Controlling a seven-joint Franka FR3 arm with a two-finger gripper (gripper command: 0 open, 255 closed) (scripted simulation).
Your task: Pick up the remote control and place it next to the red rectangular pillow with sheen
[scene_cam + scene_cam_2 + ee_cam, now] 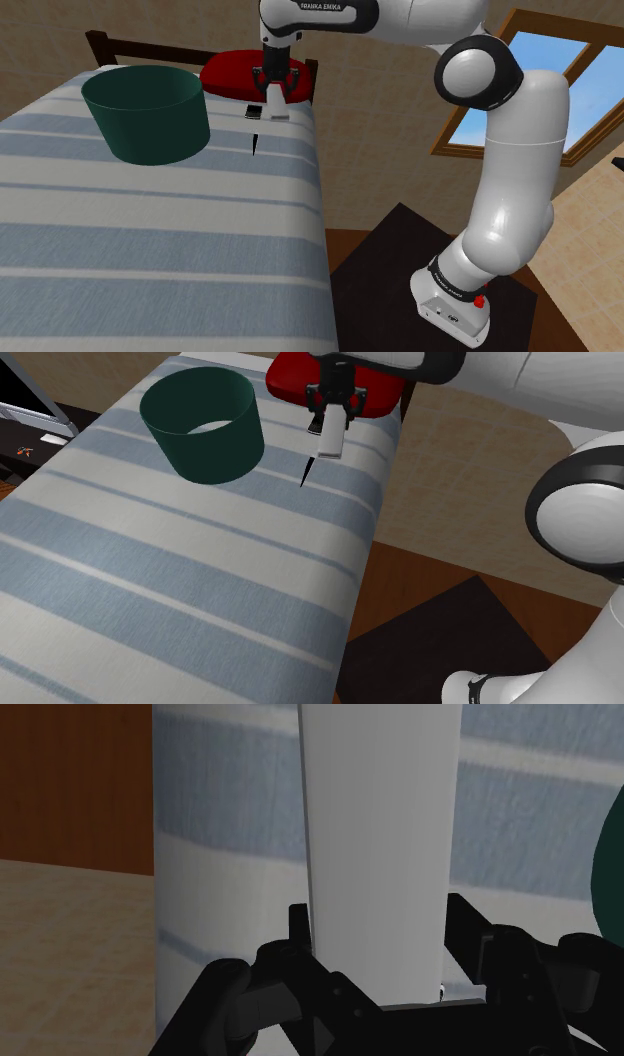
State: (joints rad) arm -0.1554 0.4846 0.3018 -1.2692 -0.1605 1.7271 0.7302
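A white arm point(515, 170) rises from the shoulder view's lower right, bends and reaches to the upper middle. Its black tool point(331, 414) points down, clenched on a white remote point(330, 440). The remote hangs upright, seemingly just clear of the striped bed point(150, 220), beside the red pillow point(228, 72).

One arm point(520, 170), glossy white shell, built of thick rounded links. The lowest link narrows toward the base point(447, 308). Dark grey bands at the joints; a round dark elbow cap point(478, 75) with a pale centre. White lettering point(320, 6), FRANKA EMIKA, on a black panel of the upper link. Base white, beneath a black collar point(455, 280) carrying small white print; red button point(480, 300) on its side. One claw point(272, 98), all black: two flat fingers point(465, 929) on an angular, ribbed body.
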